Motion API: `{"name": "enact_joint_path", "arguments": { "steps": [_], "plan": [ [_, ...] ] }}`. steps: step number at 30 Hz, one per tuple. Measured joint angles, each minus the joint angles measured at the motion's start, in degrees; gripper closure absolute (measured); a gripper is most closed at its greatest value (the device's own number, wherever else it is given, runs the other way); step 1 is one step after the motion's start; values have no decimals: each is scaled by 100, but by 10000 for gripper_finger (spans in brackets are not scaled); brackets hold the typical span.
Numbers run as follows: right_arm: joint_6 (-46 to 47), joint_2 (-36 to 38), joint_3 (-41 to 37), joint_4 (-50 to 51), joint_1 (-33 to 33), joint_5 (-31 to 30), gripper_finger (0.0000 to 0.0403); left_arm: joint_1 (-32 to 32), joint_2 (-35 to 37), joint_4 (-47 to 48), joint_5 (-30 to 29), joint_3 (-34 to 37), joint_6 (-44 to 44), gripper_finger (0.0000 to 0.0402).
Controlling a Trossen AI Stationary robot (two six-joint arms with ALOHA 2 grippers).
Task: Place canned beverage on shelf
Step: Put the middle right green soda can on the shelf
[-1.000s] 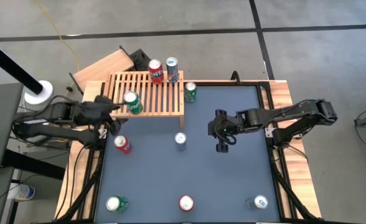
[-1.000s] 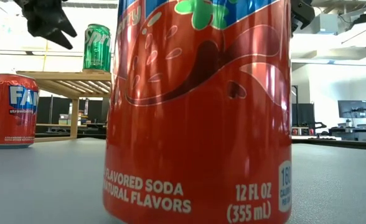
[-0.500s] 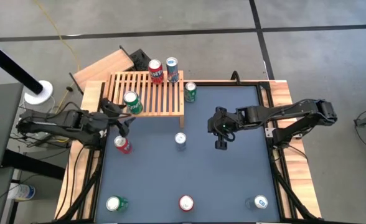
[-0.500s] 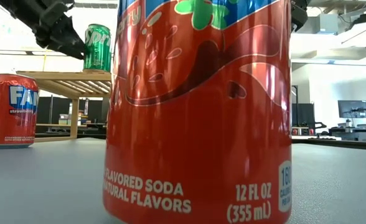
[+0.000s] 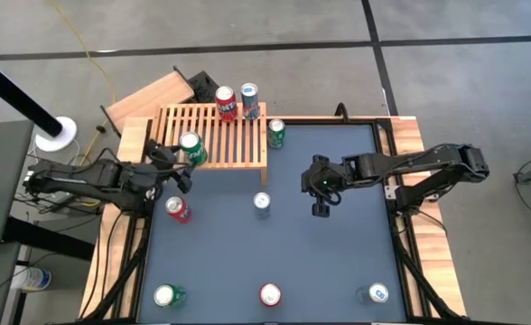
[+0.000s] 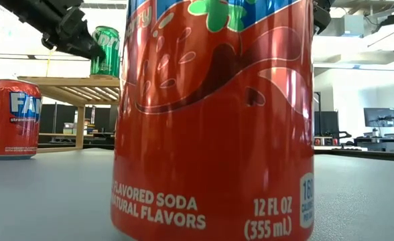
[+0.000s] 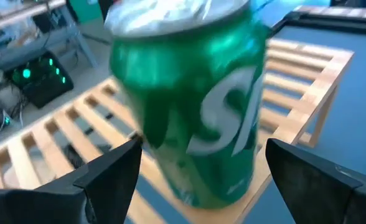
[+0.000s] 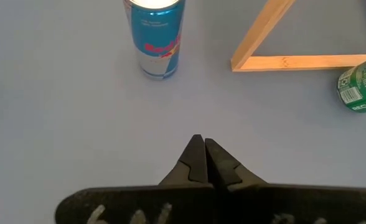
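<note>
The shelf (image 5: 213,135), a low rack of light wooden slats, stands at the table's far left. On it stand a green can (image 5: 190,147) near its front left corner, plus a red can (image 5: 225,102) and a blue can (image 5: 249,97) at its far edge. My left gripper (image 5: 171,165) is open at the shelf's near left. Its fingers flank the green can (image 7: 189,106), which stands upright on the slats (image 7: 65,134). I see no grip on it. My right gripper (image 5: 321,208) hangs shut over the table's middle right, holding nothing.
Loose cans stand on the table: red (image 5: 177,208), slim blue-silver (image 5: 262,202), green (image 5: 276,133) beside the shelf's right end, and green (image 5: 168,294), red (image 5: 270,293) and blue (image 5: 377,293) along the near edge. A plain wooden board (image 5: 148,97) lies behind the shelf.
My left gripper has sunk and moved toward the green can on the shelf, tipping to point more nearly level; its fingers have stayed open. The can has kept its place on the slats.
</note>
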State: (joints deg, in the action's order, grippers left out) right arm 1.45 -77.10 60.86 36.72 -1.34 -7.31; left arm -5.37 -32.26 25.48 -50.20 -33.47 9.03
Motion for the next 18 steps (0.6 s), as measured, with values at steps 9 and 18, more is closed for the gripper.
{"name": "enact_joint_path", "arguments": {
  "steps": [9,18],
  "plan": [
    [2,0,0,-4,0,0,403,71,-221,-882,-74,153,-610,70],
    [0,0,0,34,0,0,403,319,-129,-3221,111,1185,-1394,70]
  ]
}}
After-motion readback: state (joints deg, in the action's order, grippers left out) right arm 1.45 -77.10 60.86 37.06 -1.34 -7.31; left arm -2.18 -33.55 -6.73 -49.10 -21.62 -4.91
